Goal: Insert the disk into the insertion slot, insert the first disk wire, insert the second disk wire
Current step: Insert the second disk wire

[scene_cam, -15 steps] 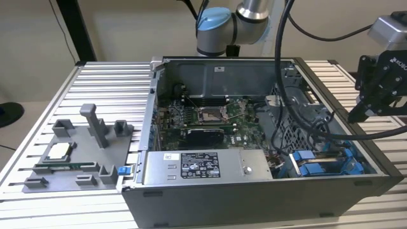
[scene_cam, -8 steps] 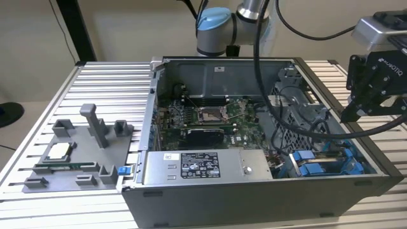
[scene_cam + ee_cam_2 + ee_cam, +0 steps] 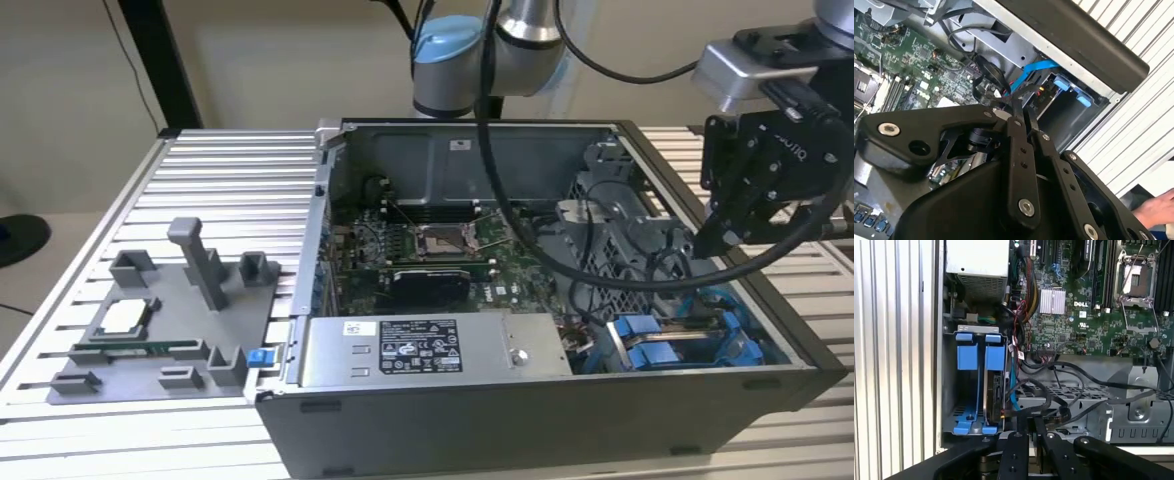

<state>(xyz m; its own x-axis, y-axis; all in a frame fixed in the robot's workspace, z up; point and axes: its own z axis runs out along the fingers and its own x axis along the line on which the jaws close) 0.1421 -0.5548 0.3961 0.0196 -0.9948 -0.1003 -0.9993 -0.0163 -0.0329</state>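
While my wrist hangs tilted over the open computer case [image 3: 747, 390] at the exterior view's right, my gripper [image 3: 1021, 107] reaches down toward the drive cage, fingers [image 3: 1016, 145] pressed nearly together on a thin black wire [image 3: 1054, 415]; whether they truly pinch it I cannot tell. The disk [image 3: 995, 390] already sits on edge in the insertion slot [image 3: 951, 385], its blue carrier frame [image 3: 994, 357] beside a second blue carrier [image 3: 966, 352] in the same bay. A light-blue data cable [image 3: 1012, 390] runs alongside the disk, and several black cables loop across the perforated metal between my fingertips and the motherboard [image 3: 1094, 315]. One silver power-supply box [image 3: 427, 350] lies along the case's near wall. Close beside the case, on the ribbed table [image 3: 227, 170], stands one grey fixture tray [image 3: 167, 330] with upright posts. A person's hand [image 3: 1156, 212] shows at the table's edge in the second wrist view.
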